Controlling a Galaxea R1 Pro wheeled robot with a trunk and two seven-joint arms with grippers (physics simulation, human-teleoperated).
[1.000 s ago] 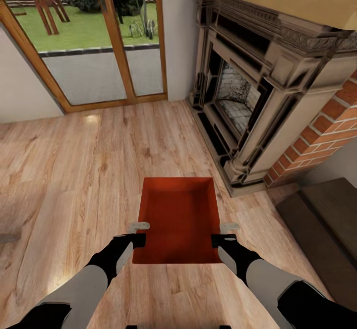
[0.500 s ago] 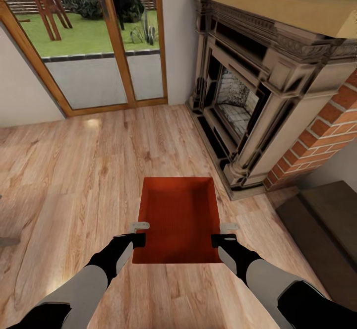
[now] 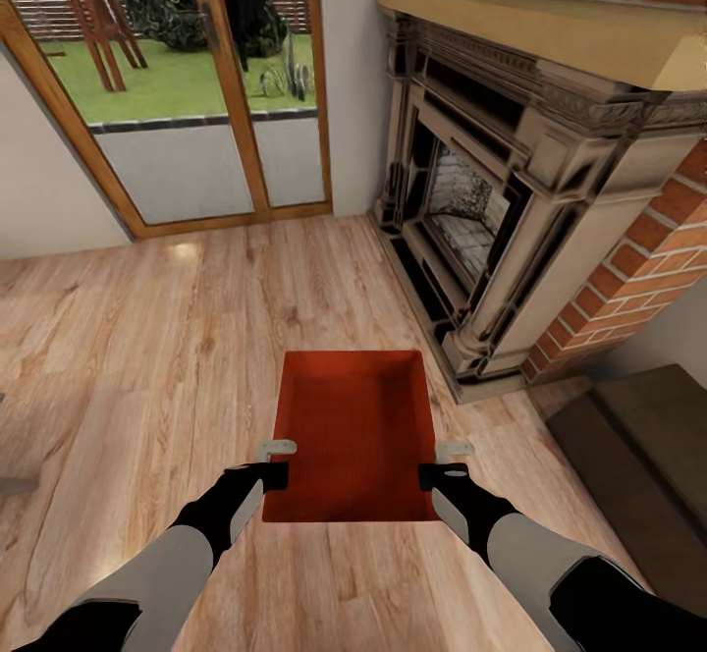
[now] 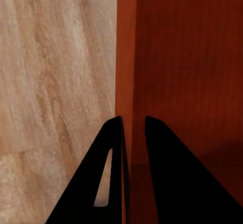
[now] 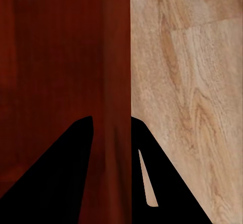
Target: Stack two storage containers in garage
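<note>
Orange-red storage container clamped by left end effector and right end effector.

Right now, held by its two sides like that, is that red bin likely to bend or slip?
The storage container looks thin-walled, so it may flex a little. Each pincer, left and right, straddles one side wall, which should resist slipping. It is open and empty, so probably light.

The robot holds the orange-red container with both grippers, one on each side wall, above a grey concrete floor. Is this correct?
Not quite: the floor is light wood planks, as the head view shows. The rest holds: the left gripper and right gripper each clamp a side wall of the container.
</note>
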